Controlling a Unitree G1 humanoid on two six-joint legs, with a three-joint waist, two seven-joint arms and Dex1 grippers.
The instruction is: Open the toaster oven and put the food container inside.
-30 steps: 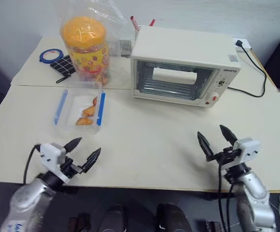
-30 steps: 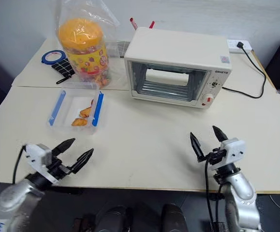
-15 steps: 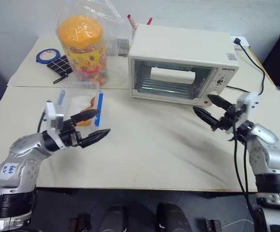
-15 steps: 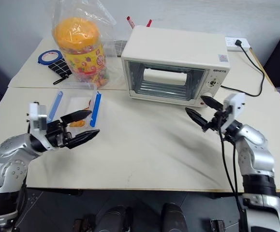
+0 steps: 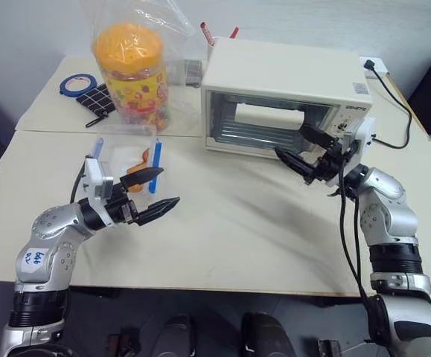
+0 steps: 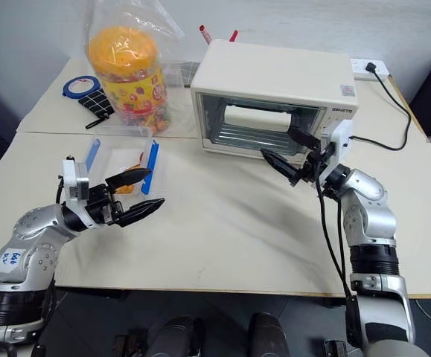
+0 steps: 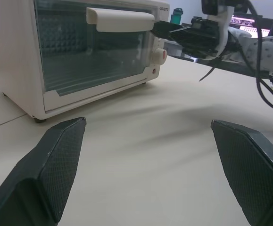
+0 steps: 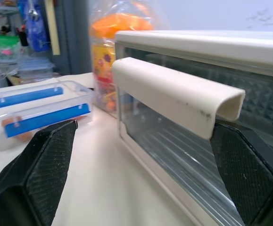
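Cream tabletop (image 5: 230,223) ran under a grey wall, with the toaster oven (image 5: 286,100) standing toward one o'clock of its middle and the food container (image 5: 122,165) lying toward nine o'clock, well apart from it. Over the past second both arms had come up from the near table edge and swung inward. The right gripper (image 5: 302,150), fingers spread wide and holding nothing, had reached the oven's front, just beside the right end of the door handle (image 8: 174,96); whether a finger touched it could not be told. The left gripper (image 5: 150,193), fingers also spread and empty, had moved to just beside the container at its five o'clock, one fingertip overlapping its near blue clip strip in the head views. By my reading the door pull was about to begin and the container was being lined up for the grasp. The oven door remained shut, its glass showing the wire rack inside, a red button at lower right. The container was clear, with orange-brown pieces inside.
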